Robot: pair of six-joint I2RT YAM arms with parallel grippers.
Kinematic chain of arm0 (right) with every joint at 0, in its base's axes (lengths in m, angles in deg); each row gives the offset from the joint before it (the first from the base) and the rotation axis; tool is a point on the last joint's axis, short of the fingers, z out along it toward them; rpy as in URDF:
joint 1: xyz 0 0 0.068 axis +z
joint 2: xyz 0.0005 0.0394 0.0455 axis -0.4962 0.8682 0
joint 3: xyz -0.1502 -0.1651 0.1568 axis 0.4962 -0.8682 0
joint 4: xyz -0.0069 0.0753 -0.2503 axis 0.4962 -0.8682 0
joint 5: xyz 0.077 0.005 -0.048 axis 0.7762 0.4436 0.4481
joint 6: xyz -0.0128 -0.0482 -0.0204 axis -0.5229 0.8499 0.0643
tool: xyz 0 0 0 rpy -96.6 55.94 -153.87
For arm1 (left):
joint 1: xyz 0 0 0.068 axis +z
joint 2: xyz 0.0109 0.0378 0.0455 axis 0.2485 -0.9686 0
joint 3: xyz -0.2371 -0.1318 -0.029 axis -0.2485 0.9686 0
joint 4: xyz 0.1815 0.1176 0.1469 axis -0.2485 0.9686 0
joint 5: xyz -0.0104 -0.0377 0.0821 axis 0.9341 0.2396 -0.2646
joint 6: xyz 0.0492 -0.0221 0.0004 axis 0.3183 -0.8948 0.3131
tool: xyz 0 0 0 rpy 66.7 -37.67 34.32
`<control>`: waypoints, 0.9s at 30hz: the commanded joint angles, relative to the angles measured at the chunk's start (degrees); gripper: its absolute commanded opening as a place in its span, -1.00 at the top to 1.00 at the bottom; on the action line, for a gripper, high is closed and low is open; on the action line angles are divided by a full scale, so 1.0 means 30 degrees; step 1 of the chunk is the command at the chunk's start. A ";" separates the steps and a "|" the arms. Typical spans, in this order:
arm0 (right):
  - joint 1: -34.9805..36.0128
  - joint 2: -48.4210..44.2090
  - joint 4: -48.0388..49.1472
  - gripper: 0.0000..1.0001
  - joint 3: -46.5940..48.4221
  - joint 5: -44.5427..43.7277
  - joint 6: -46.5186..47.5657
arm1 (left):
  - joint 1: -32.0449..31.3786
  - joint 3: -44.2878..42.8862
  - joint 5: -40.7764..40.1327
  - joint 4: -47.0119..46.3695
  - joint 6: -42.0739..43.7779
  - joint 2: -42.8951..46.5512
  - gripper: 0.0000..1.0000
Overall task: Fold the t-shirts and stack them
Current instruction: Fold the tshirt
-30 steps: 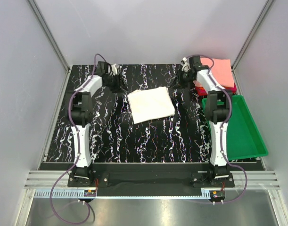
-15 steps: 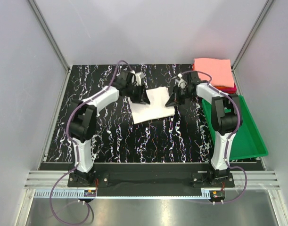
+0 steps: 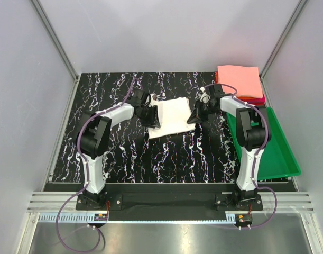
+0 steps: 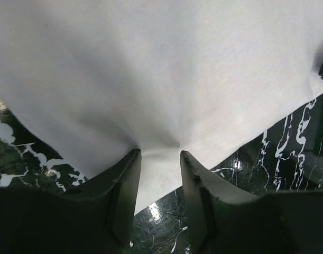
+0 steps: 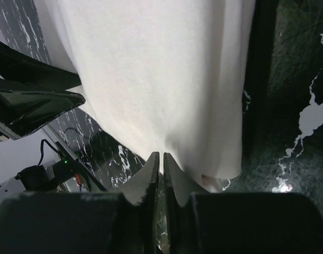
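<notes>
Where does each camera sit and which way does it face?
Top external: above, behind the bases, looking down on the table; both arms, left gripper and right gripper at the white t-shirt.
Left wrist: on the left arm, facing the shirt's edge past its own fingers.
Right wrist: on the right arm, facing the opposite edge past its fingers.
Shared: the white t-shirt.

You are in a robotics lab cell: plain grey panel walls (image 3: 177, 32), aluminium frame rails (image 3: 166, 202), a black marbled table (image 3: 166, 159).
</notes>
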 commanded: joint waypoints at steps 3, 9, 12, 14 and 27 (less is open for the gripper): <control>0.0161 -0.1873 0.0576 0.73 -0.0755 -0.0802 0.0098 | 0.0108 -0.0765 -0.2444 0.0907 0.1060 0.1173 0.14; 0.0043 0.0296 0.0780 0.74 -0.1315 -0.2040 0.0832 | 0.0401 0.0523 -0.3559 0.0733 0.0915 0.0294 0.14; 0.0043 0.0415 0.1016 0.75 -0.1286 -0.2477 0.0480 | 0.0547 0.0671 -0.3650 0.0645 0.0856 0.0145 0.14; 0.0014 0.0037 0.0987 0.75 -0.1344 -0.2858 0.0451 | 0.0577 0.0788 -0.3883 0.0645 0.0856 0.0407 0.14; 0.0044 -0.2428 0.1162 0.69 -0.2398 -0.2069 -0.0047 | 0.0578 -0.1172 -0.2247 0.1436 0.0944 0.2871 0.13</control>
